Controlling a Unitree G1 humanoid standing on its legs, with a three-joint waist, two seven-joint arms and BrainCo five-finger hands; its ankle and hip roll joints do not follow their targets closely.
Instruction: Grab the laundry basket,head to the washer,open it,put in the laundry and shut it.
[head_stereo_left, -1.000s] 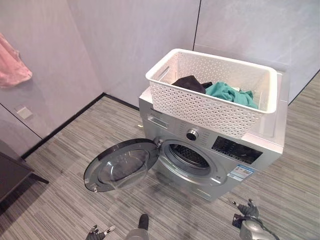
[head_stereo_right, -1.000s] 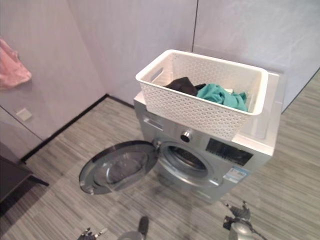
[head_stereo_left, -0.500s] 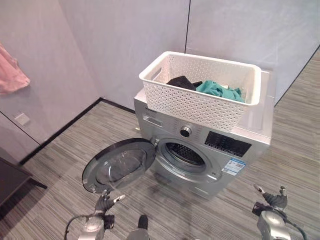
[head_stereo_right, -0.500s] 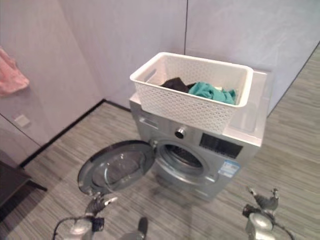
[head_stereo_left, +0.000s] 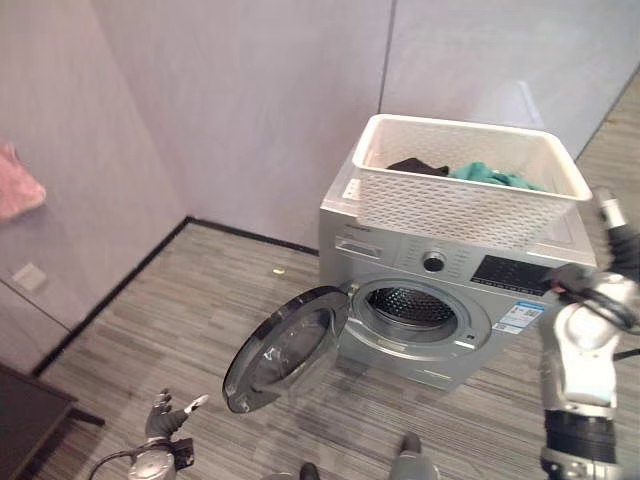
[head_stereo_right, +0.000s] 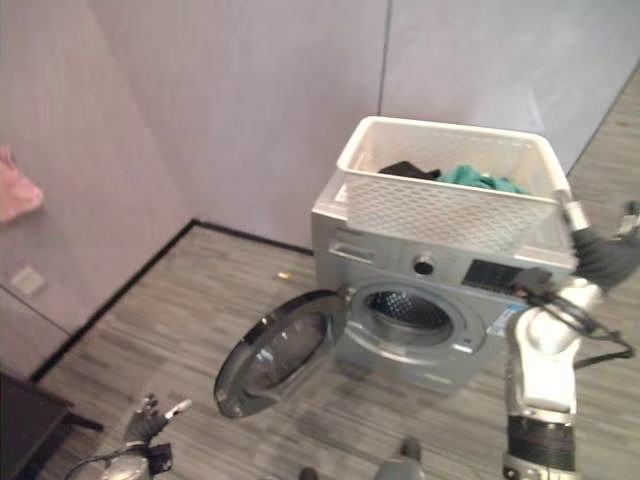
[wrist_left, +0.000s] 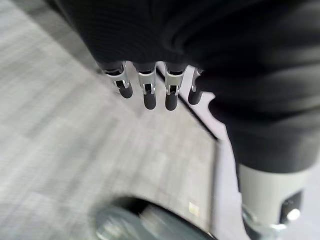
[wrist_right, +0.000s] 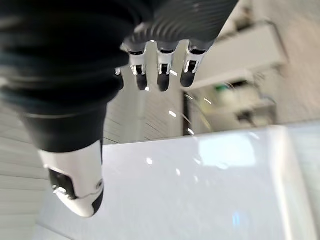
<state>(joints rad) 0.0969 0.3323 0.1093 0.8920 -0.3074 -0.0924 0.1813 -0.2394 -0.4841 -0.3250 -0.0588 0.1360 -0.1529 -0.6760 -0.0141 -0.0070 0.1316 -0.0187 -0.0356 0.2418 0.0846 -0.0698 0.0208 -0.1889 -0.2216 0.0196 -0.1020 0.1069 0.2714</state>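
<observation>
Left eye view has the washer (head_stereo_left: 440, 310) with its door (head_stereo_left: 285, 348) swung wide, white laundry basket (head_stereo_left: 465, 195) on top holding clothes (head_stereo_left: 490, 176), right hand (head_stereo_right: 605, 250) by the basket's near corner and left hand (head_stereo_left: 165, 415) low over bare floor (head_stereo_left: 170, 310), both loose-fingered, holding nothing.

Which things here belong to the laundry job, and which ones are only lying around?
Belong to the job:
- white laundry basket on top of the washer
- dark and teal laundry inside the basket
- washer door, open
- left hand, low near the floor
- right hand, raised beside the basket

Just lying about:
- pink cloth on the wall
- dark furniture corner
</observation>
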